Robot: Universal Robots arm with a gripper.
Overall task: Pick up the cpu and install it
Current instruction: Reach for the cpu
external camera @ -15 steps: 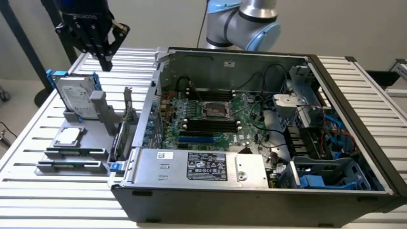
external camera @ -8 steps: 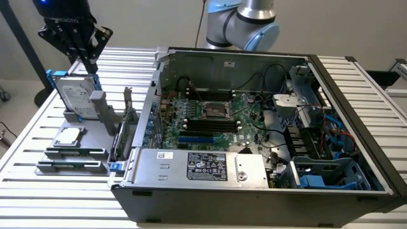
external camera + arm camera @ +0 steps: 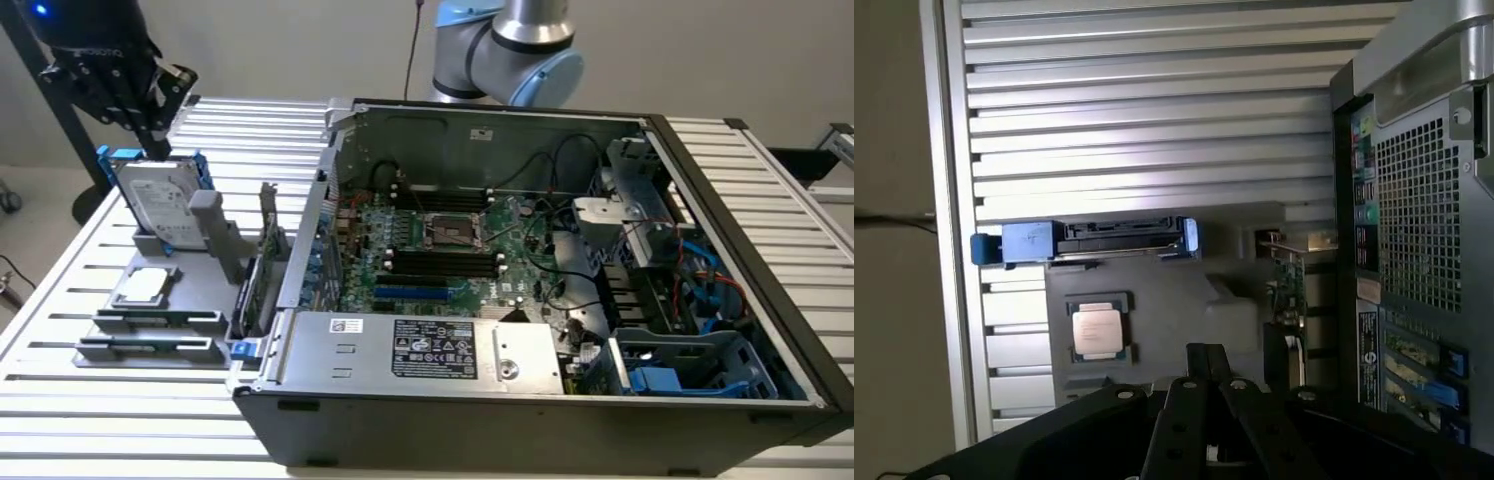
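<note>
The cpu point(image 3: 144, 286) is a small square chip with a silvery top, lying flat in a grey holder point(image 3: 187, 300) on the slatted table at the exterior view's left; the wrist view looks down on the cpu point(image 3: 1098, 331). My black gripper point(image 3: 158, 143) hangs high above the back of that holder, just over the upright hard drive point(image 3: 160, 205), well clear of the cpu. Its fingers point(image 3: 1204, 358) meet in a point, shut on nothing. Inside the open computer case point(image 3: 747, 300), the motherboard's socket point(image 3: 454, 232) sits open at the centre.
The hard drive with blue rails point(image 3: 1089, 240) stands in the holder behind the cpu. Flat grey blocks point(image 3: 147, 350) lie at the holder's front. An upright card point(image 3: 267, 250) stands between the holder and the case wall. The power supply point(image 3: 427, 350) fills the case's front.
</note>
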